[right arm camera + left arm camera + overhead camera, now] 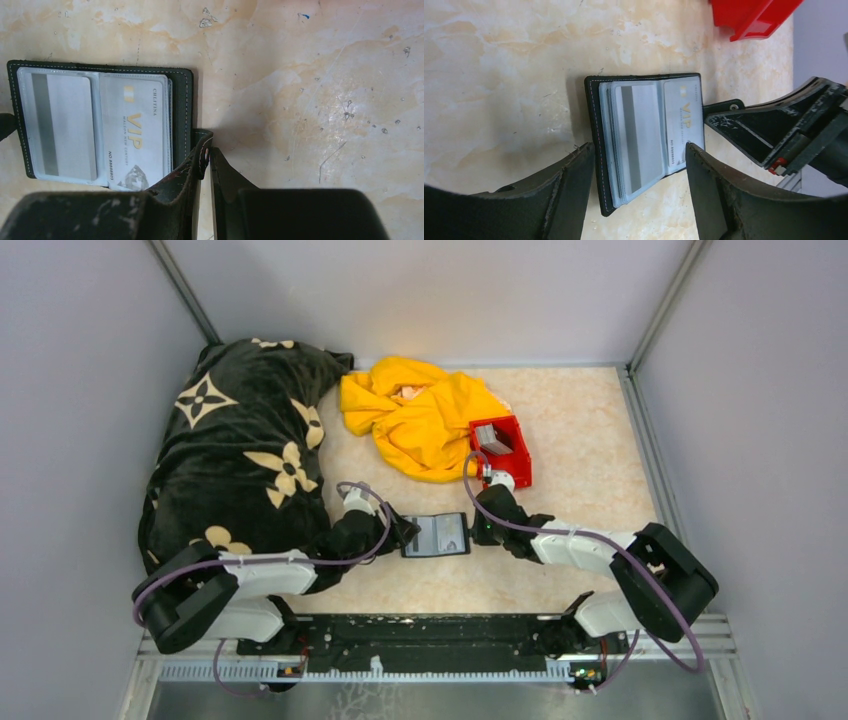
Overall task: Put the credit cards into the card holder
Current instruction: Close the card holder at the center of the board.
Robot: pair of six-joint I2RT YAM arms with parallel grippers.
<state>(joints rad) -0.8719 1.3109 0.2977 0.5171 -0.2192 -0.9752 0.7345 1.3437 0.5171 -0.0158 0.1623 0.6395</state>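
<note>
The card holder (435, 535) lies open and flat on the marbled tabletop between both arms. Its clear sleeves hold a grey striped card (639, 135) (62, 125) and a white VIP card (681, 120) (135, 130). More grey credit cards (492, 437) sit in the red bin. My right gripper (209, 152) (480, 530) is shut on the holder's snap tab (202, 142) (724, 107) at its right edge. My left gripper (638, 150) (400, 533) is open, one finger on each side of the holder's left end; whether they touch it I cannot tell.
A red plastic bin (505, 450) (749, 17) stands behind the holder, to the right. A crumpled yellow cloth (420, 415) lies beside the bin. A black blanket with cream flowers (250, 450) fills the left side. Grey walls enclose the table.
</note>
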